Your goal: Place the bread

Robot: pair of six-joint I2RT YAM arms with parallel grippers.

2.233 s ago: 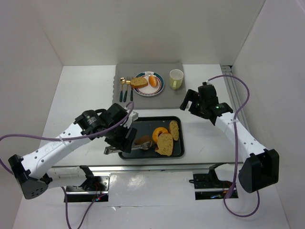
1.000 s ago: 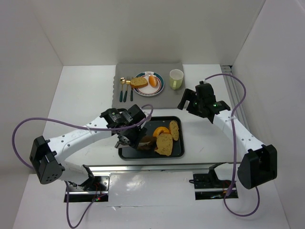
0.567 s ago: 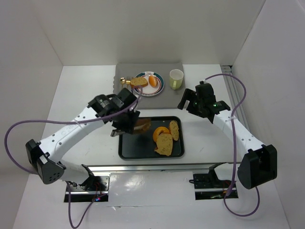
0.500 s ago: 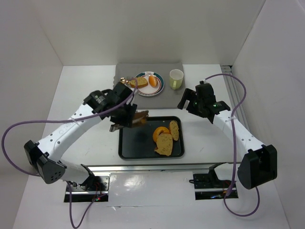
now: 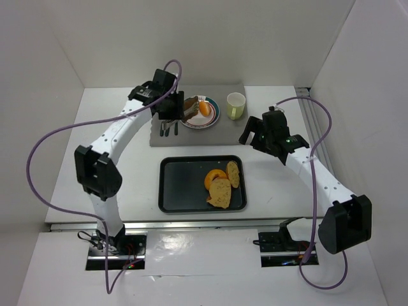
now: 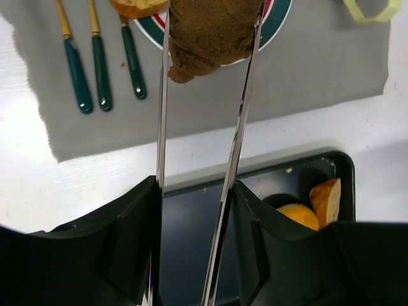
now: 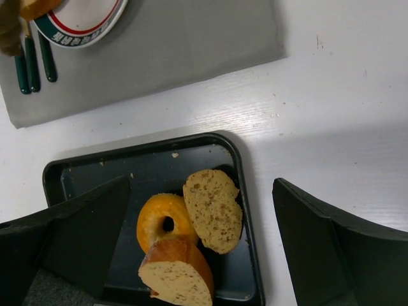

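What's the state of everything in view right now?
left gripper, shut on dark bread
right gripper, open, empty
dark bread, gripped, over the plate
plate, holds food
tray, holds three bread pieces
cup, upright on mat
cutlery, lying beside plate

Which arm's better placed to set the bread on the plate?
Left. The left gripper grips the brown bread over the plate; the right gripper hangs open and empty, off to the side.
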